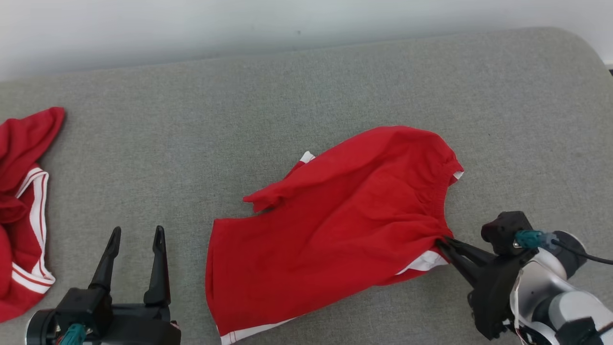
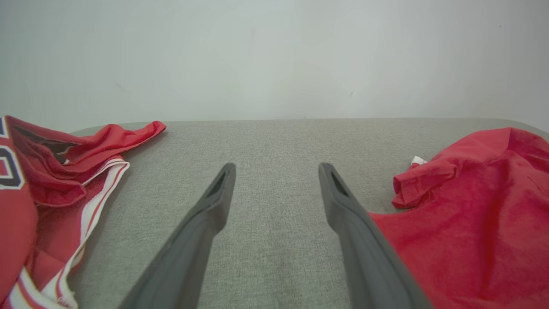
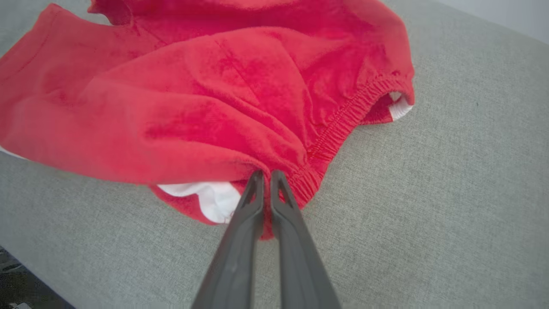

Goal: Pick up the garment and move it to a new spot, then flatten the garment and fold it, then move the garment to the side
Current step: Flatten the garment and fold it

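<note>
so the right end effector (image 1: 443, 242) is pinched tight on the waistband corner of the red garment (image 1: 345, 225), which lies mid grey fabric surface (image 1: 191, 120). The left end effector (image 1: 137, 234) is spread wide with nothing in it, near another red top (image 1: 24, 201).

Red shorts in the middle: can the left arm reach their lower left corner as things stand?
Probably yes. The left gripper stands open beside the red shorts, only bare grey cushion between them; the right gripper is shut on their far edge.
</note>
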### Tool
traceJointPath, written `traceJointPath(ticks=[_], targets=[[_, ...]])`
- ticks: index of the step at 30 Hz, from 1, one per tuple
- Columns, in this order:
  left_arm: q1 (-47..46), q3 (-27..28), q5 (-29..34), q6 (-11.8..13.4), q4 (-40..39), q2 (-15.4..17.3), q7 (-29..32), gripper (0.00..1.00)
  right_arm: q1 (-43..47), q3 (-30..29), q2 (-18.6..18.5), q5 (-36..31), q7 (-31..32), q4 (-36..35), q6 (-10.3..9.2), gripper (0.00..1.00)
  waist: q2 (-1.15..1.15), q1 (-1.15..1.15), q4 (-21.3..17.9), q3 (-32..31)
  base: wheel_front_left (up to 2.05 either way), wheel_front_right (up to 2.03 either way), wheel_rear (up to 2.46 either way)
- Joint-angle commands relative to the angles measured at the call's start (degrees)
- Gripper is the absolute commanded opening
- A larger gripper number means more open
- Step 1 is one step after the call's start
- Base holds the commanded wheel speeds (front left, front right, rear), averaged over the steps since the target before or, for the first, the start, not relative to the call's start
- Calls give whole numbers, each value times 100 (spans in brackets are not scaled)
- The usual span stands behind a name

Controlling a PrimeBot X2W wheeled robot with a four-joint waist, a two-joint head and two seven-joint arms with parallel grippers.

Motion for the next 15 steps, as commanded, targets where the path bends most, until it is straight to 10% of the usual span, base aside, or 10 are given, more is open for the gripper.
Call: traceJointPath(ticks=[1,15], targets=[[-77,-25,32,-17,1,13,-1,100,-103,44,102,101,-49,73,-4,0,-1,0,-24,80,0,0,0],[-450,-198,101,-113,159,-172,-1,100,-1838,1068,157,659,-781,1520,-4,0,-1,0,292,396,0,0,0]])
